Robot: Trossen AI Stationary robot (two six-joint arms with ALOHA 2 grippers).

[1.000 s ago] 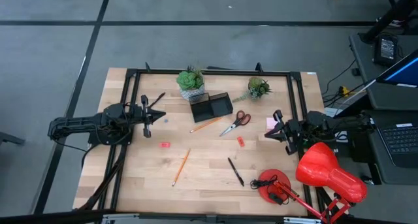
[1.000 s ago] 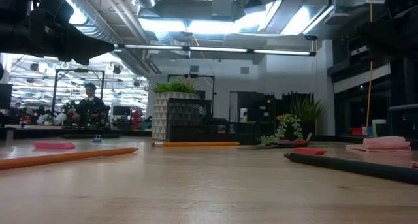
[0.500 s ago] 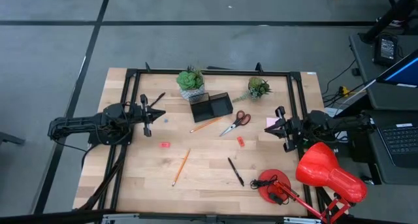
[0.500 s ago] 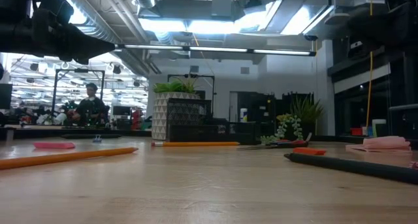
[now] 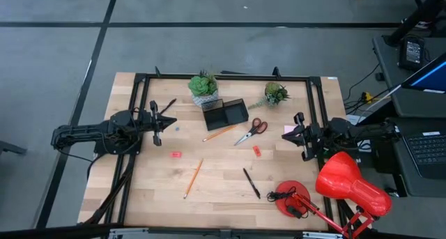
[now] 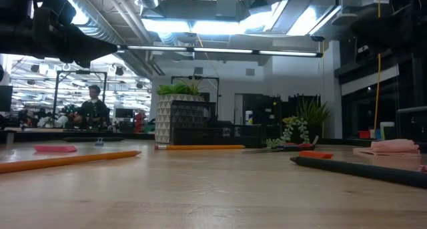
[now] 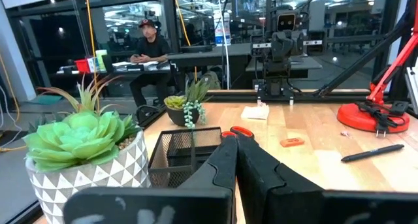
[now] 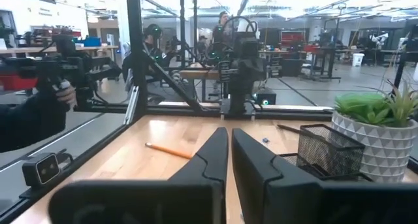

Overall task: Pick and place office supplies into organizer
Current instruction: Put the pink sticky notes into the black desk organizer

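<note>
right gripper [image 5: 295,134] edged back, pad (part hidden) [image 5: 287,130]

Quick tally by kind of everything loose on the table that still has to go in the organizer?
Scissors: 1
Pencils: 2
Pens: 2
Erasers: 2
Sticky-note pad: 1
Clip: 1
Total: 9, all on the wood, none in the organizer.
</note>
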